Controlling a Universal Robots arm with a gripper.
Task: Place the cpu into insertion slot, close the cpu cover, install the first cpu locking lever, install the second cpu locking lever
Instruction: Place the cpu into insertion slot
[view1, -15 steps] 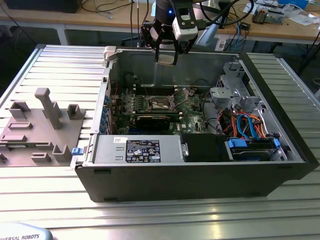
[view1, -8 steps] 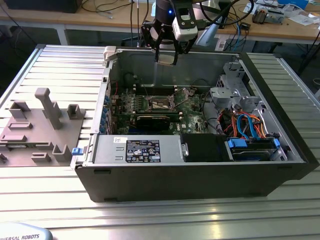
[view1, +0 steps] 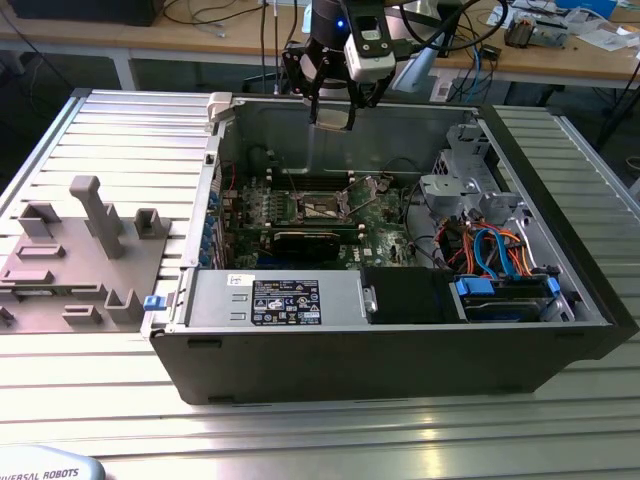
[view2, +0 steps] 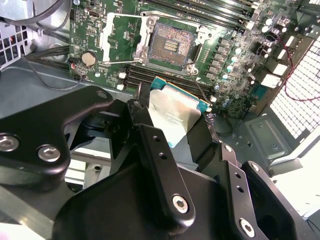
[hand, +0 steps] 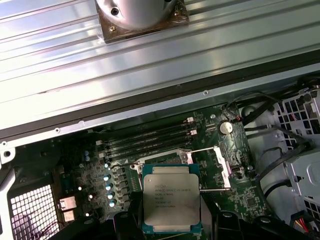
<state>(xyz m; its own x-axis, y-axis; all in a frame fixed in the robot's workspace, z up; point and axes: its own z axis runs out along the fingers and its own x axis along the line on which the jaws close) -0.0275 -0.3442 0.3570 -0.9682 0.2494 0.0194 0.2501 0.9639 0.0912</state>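
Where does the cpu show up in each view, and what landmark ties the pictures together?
Exterior view: the cpu is a pale square in the gripper, in front of the case's far wall.
Second wrist view: cpu tilted, held apart from the bare insertion slot.
First wrist view: cpu with its metal top toward the camera.
Shared landmark: the green motherboard.

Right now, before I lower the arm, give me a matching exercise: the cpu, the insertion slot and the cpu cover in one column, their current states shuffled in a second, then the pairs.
Things:
1. the cpu
2. the insertion slot
3. the cpu cover

States:
A. swung open beside the slot
B. empty, contacts bare
C. gripped in the claw, above the motherboard

Pairs: 1-C, 2-B, 3-A.
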